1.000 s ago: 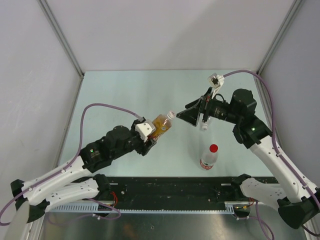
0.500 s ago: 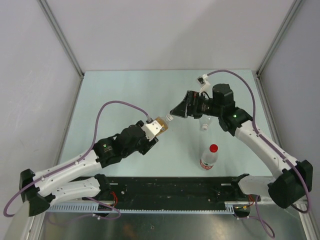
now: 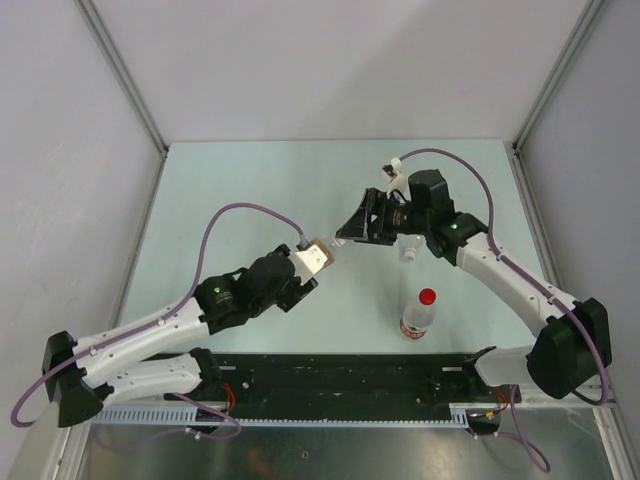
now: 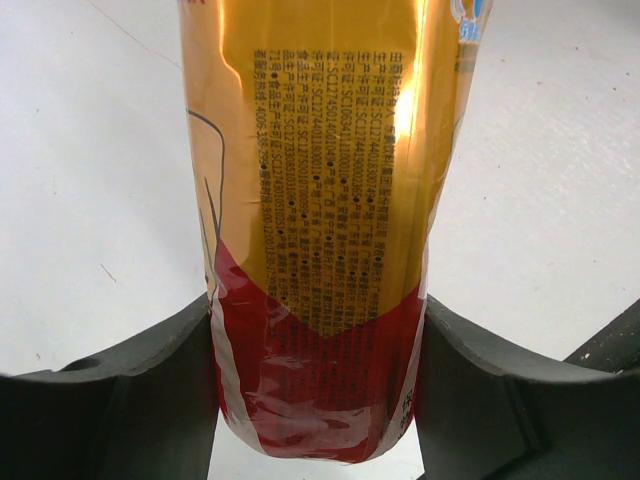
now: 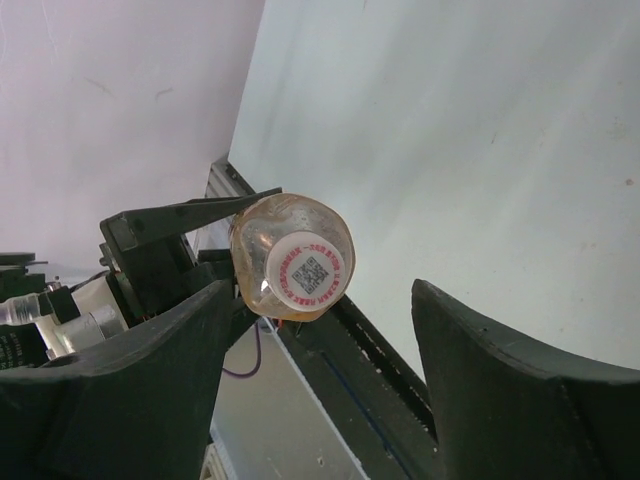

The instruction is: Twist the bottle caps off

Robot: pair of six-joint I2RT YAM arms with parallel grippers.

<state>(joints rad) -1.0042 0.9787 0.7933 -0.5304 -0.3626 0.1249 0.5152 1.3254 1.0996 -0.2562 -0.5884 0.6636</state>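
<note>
My left gripper is shut on the amber bottle and holds it tilted above the table, neck towards the right arm. In the left wrist view the fingers press both sides of its yellow-and-red label. My right gripper is open, right at the bottle's neck. In the right wrist view the bottle's white cap faces the camera between the spread jaws, nearer the left finger, untouched. A bottle with a red-and-white label and red cap stands near the front. A plain clear bottle lies under the right arm.
A black rail runs along the near edge between the arm bases. Grey walls with metal frame bars enclose the pale table on three sides. Purple cables loop over both arms.
My right gripper has swung left, away from the clear bottle, and its open jaws now stand round the amber bottle's cap. My left arm has drawn the bottle slightly left and down.
</note>
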